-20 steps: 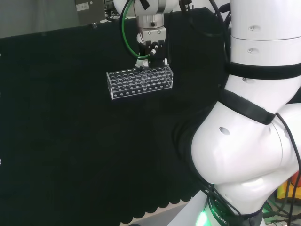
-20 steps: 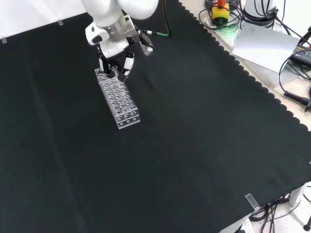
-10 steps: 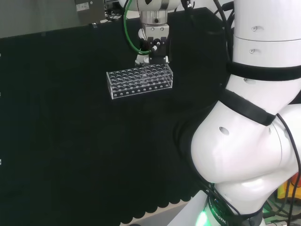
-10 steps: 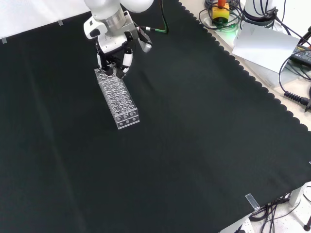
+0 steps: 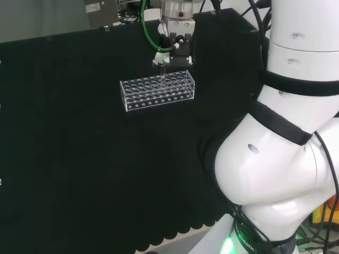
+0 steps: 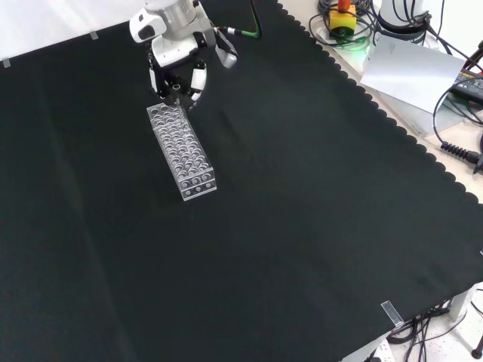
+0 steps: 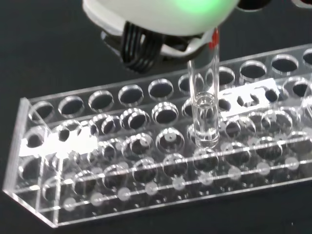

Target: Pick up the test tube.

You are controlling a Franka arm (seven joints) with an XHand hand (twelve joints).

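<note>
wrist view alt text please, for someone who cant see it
A clear glass test tube hangs upright from the hand, its lower end just above the holes of a clear plastic rack. The rack's rows of round holes look empty, and it sits on black cloth.

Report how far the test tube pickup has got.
Done: the hand is shut on the test tube and holds it upright above the clear rack. In hand: drawing it out; the wrist view shows its lower end at the rack's top holes. Left: lift it fully clear.
</note>
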